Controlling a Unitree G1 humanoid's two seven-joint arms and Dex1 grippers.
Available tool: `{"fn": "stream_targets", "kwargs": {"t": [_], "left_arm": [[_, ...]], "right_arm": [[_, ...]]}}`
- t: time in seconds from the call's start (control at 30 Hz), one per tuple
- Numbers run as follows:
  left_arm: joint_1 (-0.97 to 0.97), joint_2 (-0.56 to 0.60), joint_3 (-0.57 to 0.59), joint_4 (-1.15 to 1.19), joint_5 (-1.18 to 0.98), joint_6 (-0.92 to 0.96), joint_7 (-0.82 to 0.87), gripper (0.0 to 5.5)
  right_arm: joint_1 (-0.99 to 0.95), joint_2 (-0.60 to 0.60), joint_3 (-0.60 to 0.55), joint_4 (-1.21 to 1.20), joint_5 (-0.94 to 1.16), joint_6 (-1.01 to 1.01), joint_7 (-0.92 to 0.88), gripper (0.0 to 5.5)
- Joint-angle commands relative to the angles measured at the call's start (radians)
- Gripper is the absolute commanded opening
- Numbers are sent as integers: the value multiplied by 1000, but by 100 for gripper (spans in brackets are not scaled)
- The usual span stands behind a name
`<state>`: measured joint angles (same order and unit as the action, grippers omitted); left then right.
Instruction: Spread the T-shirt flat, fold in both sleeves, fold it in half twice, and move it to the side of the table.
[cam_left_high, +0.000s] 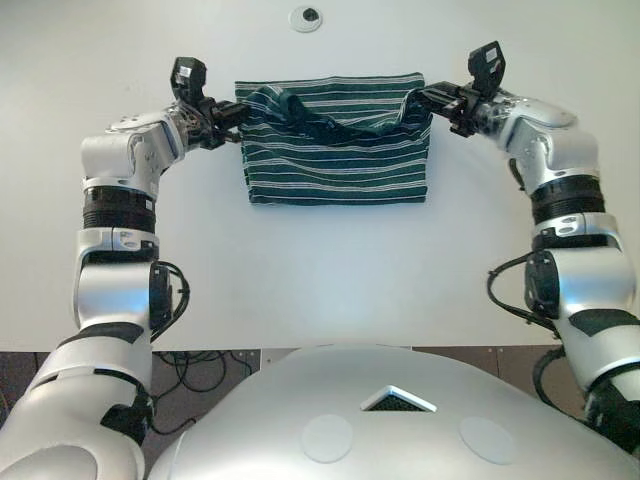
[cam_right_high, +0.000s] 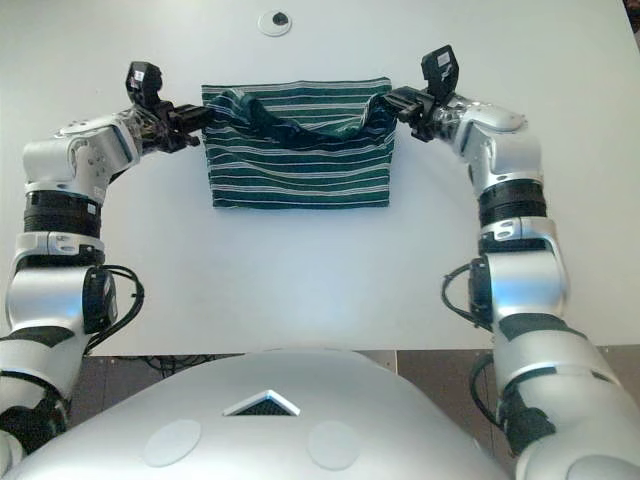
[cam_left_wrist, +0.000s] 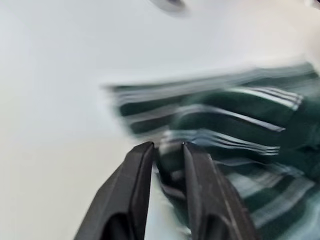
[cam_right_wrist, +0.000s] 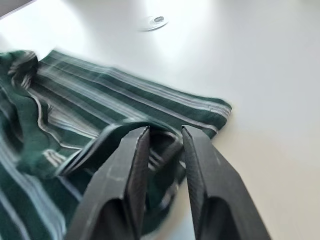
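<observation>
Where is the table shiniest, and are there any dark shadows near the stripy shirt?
Right wrist view: the table glares brightest around the round cap and looks dimmer beside the right gripper, which pinches the T-shirt. Left eye view: soft, even light, with no hard shadows round the shirt. Left wrist view: the table is pale and bright beyond the left gripper.

Both arms are bent at the elbows and reach forward, one on each side. In the head view the left gripper (cam_left_high: 228, 115) is at about 10 o'clock and points toward 3 o'clock. The right gripper (cam_left_high: 432, 98) is at about 2 o'clock and points toward 9 o'clock. Each gripper's two dark fingers (cam_right_wrist: 132, 165) pinch a top corner of the T-shirt (cam_left_high: 335, 160).
</observation>
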<state>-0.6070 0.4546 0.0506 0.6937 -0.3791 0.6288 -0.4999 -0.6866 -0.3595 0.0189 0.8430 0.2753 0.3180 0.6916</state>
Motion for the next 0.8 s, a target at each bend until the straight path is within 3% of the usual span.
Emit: {"fn": "stream_targets", "kwargs": {"t": [0.03, 0.13, 0.23, 0.37, 0.43, 0.63, 0.8], "left_arm": [[-33, -33, 82, 135, 35, -107, 128, 99], [40, -53, 75, -19, 47, -237, 76, 99], [164, -65, 6, -315, -1, -225, -78, 73], [322, 0, -207, -659, -14, -90, -278, 8], [360, 43, -277, -742, -3, -35, -336, 1], [397, 138, -460, -747, 211, -16, -318, 1], [374, 231, -488, -639, 324, -88, -341, 1]], "right_arm": [[-52, 29, -59, 93, -29, -64, -135, 110], [-21, 31, -48, 24, -50, -141, -115, 110], [4, 32, -1, -25, -94, -183, -44, 65], [-22, 61, 77, 49, -186, -214, -23, 0], [-56, 73, 115, 136, -249, -244, -57, 0], [-57, 55, 277, 237, -458, -336, -36, 0], [106, -86, 446, 6, -555, -398, 257, 0]]}}
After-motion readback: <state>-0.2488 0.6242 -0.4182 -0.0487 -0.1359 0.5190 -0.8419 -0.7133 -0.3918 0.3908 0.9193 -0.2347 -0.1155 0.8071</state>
